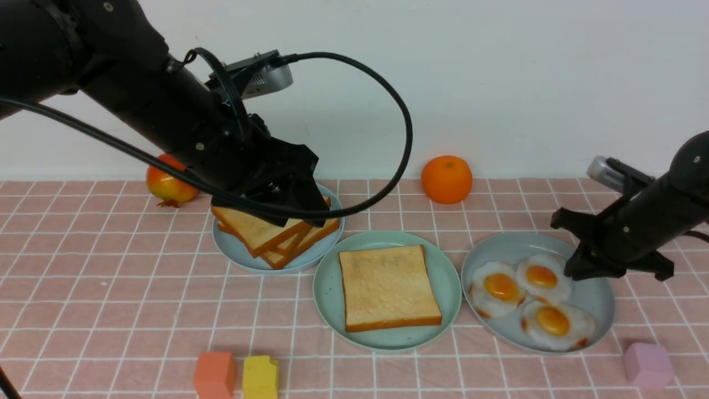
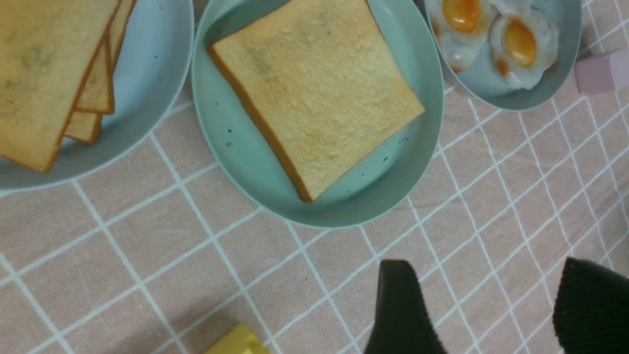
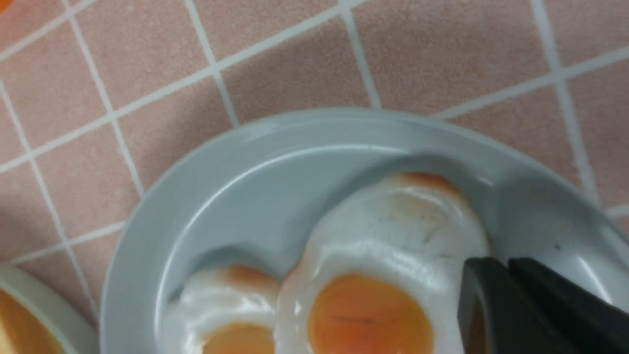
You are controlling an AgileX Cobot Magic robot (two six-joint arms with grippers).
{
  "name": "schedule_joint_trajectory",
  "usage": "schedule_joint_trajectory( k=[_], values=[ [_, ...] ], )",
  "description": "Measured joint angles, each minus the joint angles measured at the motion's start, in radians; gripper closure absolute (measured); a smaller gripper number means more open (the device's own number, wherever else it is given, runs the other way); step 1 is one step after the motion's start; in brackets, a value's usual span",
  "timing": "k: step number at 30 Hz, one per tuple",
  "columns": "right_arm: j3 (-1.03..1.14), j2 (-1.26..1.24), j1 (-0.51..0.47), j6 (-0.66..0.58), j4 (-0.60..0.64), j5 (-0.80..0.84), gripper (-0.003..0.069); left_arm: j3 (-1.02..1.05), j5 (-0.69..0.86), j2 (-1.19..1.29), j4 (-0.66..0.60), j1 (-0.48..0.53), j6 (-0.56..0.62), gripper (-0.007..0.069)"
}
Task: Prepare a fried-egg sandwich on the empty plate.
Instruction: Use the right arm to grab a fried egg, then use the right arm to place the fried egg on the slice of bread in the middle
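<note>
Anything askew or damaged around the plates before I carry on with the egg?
Nothing looks spilled or broken. Only the toast stack on the pale blue plate is untidy, its slices fanned at differing angles. The single toast slice lies flat within the mint-green plate.

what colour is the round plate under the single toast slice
The round plastic plate is pale mint green, clearest in the left wrist view.

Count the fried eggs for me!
3. All on the blue-grey plate: one left, one far middle, one nearest us.
</note>
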Motion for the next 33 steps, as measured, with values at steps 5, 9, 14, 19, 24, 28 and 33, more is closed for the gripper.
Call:
schedule_joint_trajectory(
  k=[5,9,14,19,24,28,33],
  values=[
    [0.000,-0.068,0.003,-0.003,-0.002,0.027,0.0610,0.000,0.001,0.000,0.001,0.000,0.000,0.0170],
    [0.000,-0.110,0.049,-0.006,0.000,0.031,0.0616,0.000,0.007,0.000,0.017,0.000,0.000,0.0170],
    [-0.019,-0.124,0.183,-0.031,0.057,0.056,0.0616,0.000,0.010,-0.023,0.034,0.000,0.000,0.0170],
    [-0.088,-0.109,0.310,-0.047,0.091,0.048,0.0617,0.000,0.011,-0.035,0.035,0.000,-0.012,0.0170],
    [-0.155,-0.039,0.409,-0.052,0.106,-0.017,0.0617,0.000,0.011,-0.035,0.038,0.000,-0.023,0.0170],
    [-0.163,0.019,0.421,-0.052,0.110,-0.057,0.0617,0.000,0.011,-0.035,0.038,0.000,-0.025,0.0170],
    [-0.164,0.086,0.421,-0.052,0.110,-0.080,0.0615,0.000,-0.002,-0.035,0.048,0.000,-0.029,0.0170]
  ],
)
